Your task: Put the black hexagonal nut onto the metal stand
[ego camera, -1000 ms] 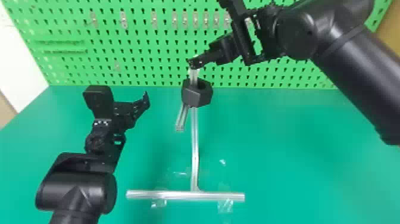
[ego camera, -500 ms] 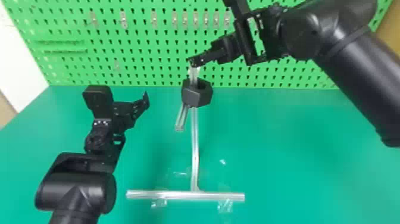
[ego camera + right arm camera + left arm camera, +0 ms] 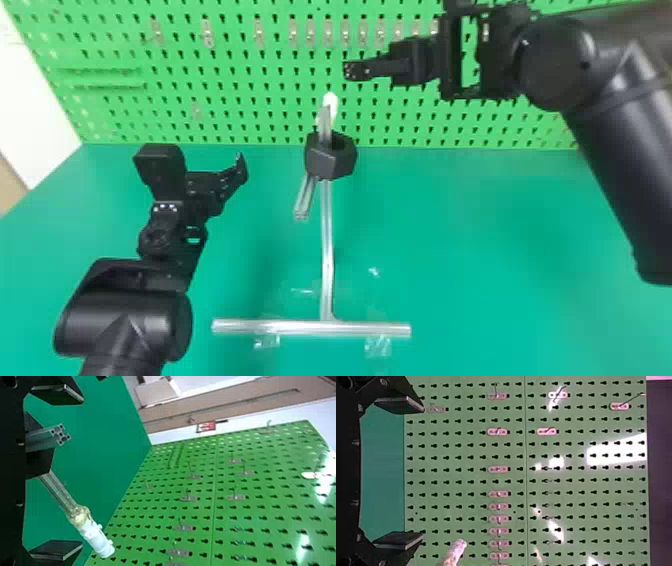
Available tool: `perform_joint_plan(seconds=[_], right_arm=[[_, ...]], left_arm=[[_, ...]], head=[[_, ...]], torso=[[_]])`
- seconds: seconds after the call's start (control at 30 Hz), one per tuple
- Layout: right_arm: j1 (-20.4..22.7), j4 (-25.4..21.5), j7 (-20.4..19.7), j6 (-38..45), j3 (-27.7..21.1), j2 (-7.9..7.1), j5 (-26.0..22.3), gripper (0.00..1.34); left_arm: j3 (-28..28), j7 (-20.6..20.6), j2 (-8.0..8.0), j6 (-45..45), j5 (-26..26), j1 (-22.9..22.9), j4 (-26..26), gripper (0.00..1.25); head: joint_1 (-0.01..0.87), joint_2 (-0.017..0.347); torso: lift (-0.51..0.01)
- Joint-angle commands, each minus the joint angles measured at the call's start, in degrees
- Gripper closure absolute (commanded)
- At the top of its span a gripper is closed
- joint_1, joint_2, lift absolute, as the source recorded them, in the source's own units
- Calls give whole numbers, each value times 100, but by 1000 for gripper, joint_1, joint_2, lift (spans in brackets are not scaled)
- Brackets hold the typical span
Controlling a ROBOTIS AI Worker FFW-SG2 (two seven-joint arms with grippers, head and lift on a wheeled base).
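Observation:
High at the right in the head view, my right gripper [image 3: 348, 70] stands beyond and above the metal stand's post [image 3: 327, 240]. The black hexagonal nut [image 3: 330, 160] sits around the upper post, which rises out of its hole, just where a short arm juts out. In the right wrist view, the nut [image 3: 39, 463] and post are seen past the wide-apart fingers of my right gripper [image 3: 82, 473], without a grip on either. My left gripper [image 3: 242, 170] is parked at the left, apart from the stand; the left wrist view has my left gripper [image 3: 423, 471] open, nothing between its fingers.
A white tip [image 3: 330, 102] caps the post. The stand's crossbar [image 3: 310, 328] lies on the green table [image 3: 500, 240], with clear tape near it. Behind rises a green pegboard [image 3: 260, 105] with small metal hooks.
My right gripper has moved up and to the right, off the top of the post, uncovering the white tip. The nut and my left arm have kept their places.

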Motion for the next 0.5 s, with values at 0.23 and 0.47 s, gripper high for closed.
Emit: perform_joint_plan(seconds=[0.23,0.47], right_arm=[[975,-349,-9,-614,-1150,319,358,50],[1581,-358,-35,-1264,-1571,512,569,55]], left_arm=[[35,0,0,0,14,34,-48,156],[44,0,0,0,31,25,-66,156]], head=[[693,81],[693,81]], torso=[[-1],[-1]])
